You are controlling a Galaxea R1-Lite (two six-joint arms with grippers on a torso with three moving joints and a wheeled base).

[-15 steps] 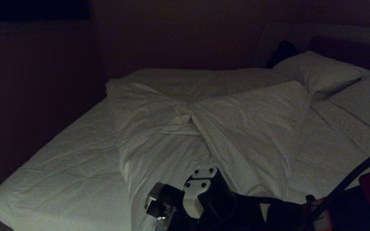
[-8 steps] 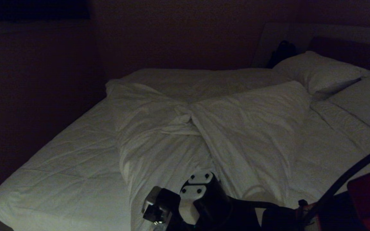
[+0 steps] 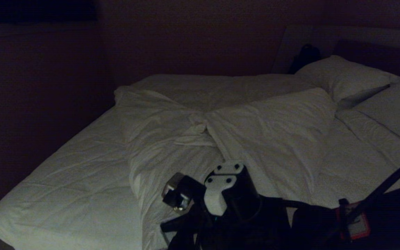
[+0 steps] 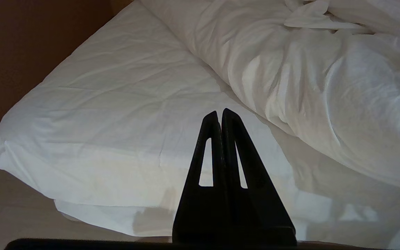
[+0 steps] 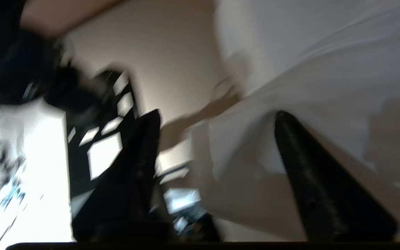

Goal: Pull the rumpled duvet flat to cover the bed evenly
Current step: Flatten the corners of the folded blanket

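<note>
The duvet point(image 3: 262, 139) lies bunched and twisted across the middle of the bed point(image 3: 75, 180), leaving bare quilted mattress on the left. My right arm point(image 3: 226, 189) hangs over the duvet's near edge at the bottom centre of the head view. In its wrist view the right gripper point(image 5: 218, 113) is open, its fingers wide apart, with a blurred fold of white cloth point(image 5: 245, 139) lying between and beyond them. My left gripper point(image 4: 219, 113) is shut on nothing, parked low off the bed's near corner, with the mattress point(image 4: 116, 104) and the duvet point(image 4: 325, 69) ahead of it.
Two white pillows point(image 3: 346, 78) point(image 3: 394, 107) lie at the right by the dark headboard, and a dark object point(image 3: 306, 55) sits behind them. A dark wall runs along the far and left sides. Pale floor point(image 4: 12, 215) shows below the mattress corner.
My right wrist dipped toward the near edge, then rose and moved a little farther over the duvet. The duvet's folds look the same.
</note>
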